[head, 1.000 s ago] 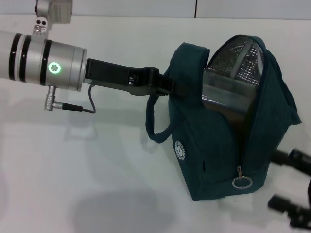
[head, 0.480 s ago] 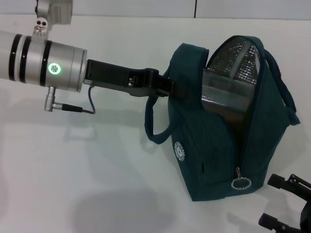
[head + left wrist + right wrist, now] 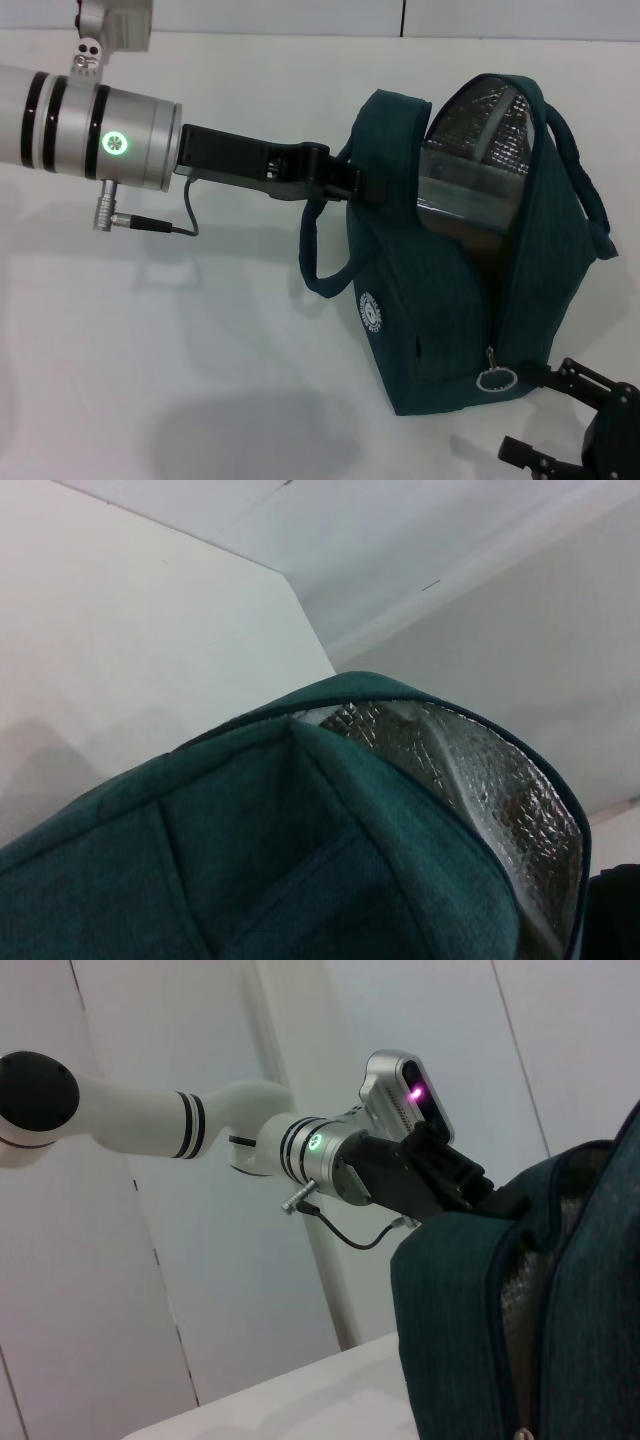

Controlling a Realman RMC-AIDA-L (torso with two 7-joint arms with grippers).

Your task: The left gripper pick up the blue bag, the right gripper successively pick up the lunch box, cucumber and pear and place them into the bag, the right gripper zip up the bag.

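zip-up step: left gripper [image 3: 352, 185], jaws clamped on the rim of the dark teal-blue fabric bag [image 3: 450, 300], holds it upright on the white desk [image 3: 200, 350], mouth unzipped, while right gripper [image 3: 560, 420], jaws apart, sits beside the silver ring zipper pull [image 3: 497, 378] and must pinch it next

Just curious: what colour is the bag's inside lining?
Shiny crinkled silver foil, clearest in the left wrist view.

White table [image 3: 200, 380], pale panelled wall [image 3: 200, 1290]
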